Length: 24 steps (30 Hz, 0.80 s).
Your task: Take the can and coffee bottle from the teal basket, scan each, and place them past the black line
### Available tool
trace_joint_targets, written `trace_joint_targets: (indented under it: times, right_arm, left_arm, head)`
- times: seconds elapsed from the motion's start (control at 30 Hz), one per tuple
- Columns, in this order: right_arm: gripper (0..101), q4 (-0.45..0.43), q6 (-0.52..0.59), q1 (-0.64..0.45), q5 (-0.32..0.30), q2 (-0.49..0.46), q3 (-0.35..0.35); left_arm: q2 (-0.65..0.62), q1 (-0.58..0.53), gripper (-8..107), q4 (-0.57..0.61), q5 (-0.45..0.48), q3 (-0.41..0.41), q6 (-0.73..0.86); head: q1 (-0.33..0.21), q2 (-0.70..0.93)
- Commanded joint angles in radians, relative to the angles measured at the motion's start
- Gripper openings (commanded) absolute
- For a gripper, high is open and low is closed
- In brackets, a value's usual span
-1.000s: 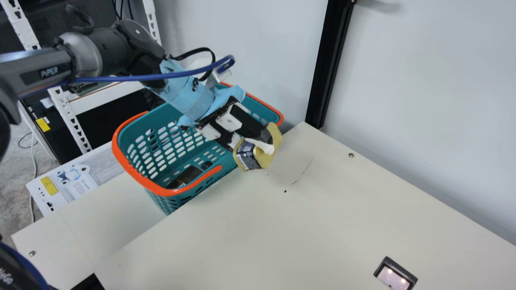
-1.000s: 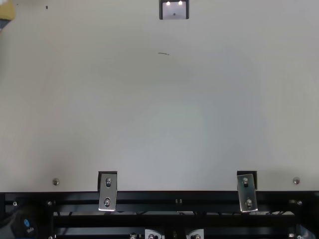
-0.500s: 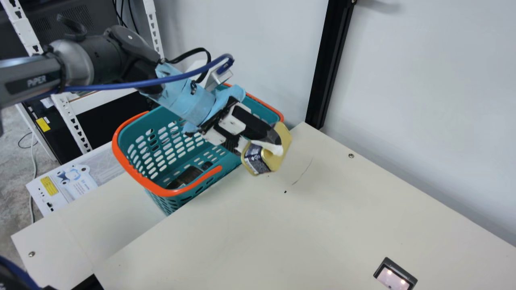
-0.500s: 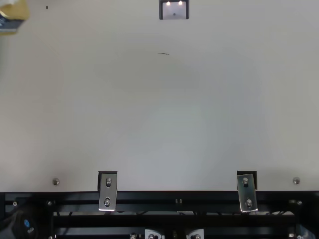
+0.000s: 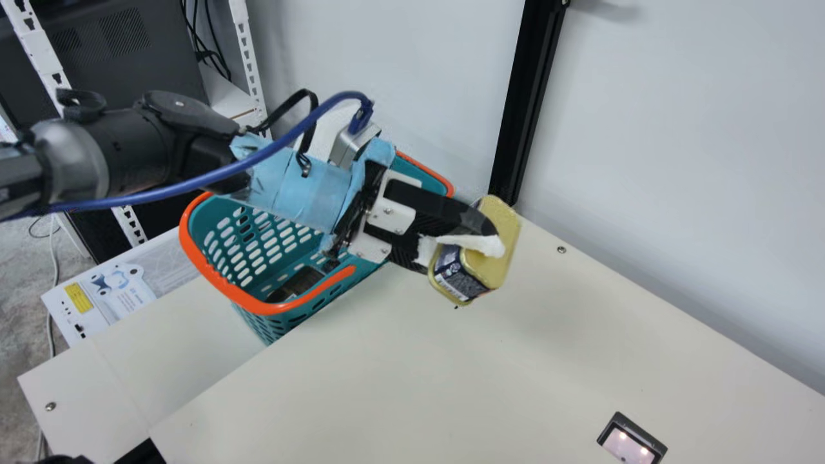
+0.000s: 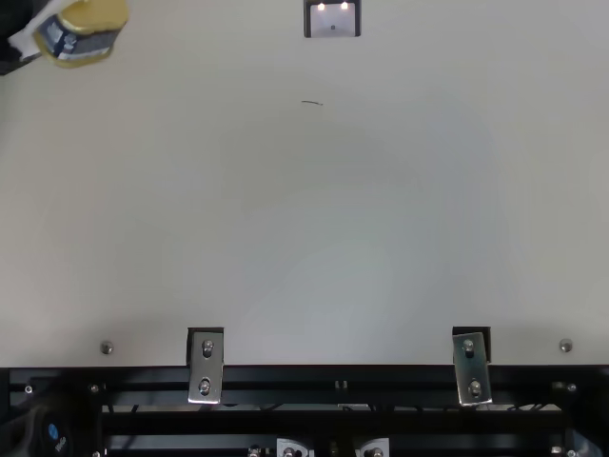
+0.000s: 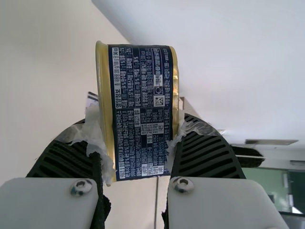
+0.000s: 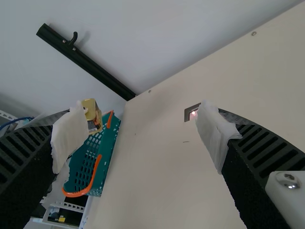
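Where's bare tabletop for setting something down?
Bare: the table between basket and scanner, and from the scanner to the two metal brackets, bar a thin dark mark. Crowded: by the basket, where the left gripper holds the can.

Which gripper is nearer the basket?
Left. The left gripper is just beside the basket, above the table; the right gripper is farther off, a stretch of table between.

i see the cream table (image 5: 361,380) in bright, diffuse light, with faint, soft-edged shade toward its far left; two small white glares burn on the scanner (image 5: 628,444) at the far middle.
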State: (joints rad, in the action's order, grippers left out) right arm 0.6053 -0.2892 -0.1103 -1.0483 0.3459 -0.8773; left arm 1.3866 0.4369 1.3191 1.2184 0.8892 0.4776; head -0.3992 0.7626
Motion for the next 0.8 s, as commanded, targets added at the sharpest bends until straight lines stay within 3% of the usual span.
trace_joint_targets:
  times: [0.0, 0.33, 0.47, 0.5, 0.77]
  right_arm:
    - [101, 0.000, 0.000, 0.000, 0.000, 0.000, 0.000]
    - [101, 0.000, 0.000, 0.000, 0.000, 0.000, 0.000]
    - [101, 0.000, 0.000, 0.000, 0.000, 0.000, 0.000]
    - [101, 0.000, 0.000, 0.000, 0.000, 0.000, 0.000]
    - [101, 0.000, 0.000, 0.000, 0.000, 0.000, 0.000]
  left_arm:
    - [-0.023, -0.025, 10, 0.033, 0.002, -0.010, -0.036]
    - [-0.167, -0.140, 10, 0.148, 0.002, -0.078, -0.220]
    - [-0.228, -0.141, 10, 0.045, 0.002, -0.085, -0.265]
    - [-0.210, -0.153, 10, 0.140, 0.005, -0.084, -0.255]
    - [-0.231, -0.150, 10, 0.109, 0.002, -0.081, -0.268]
  head:
    - [-0.037, 0.020]
    - [-0.037, 0.020]
    - [-0.037, 0.020]
    - [-0.037, 0.020]
    - [-0.037, 0.020]
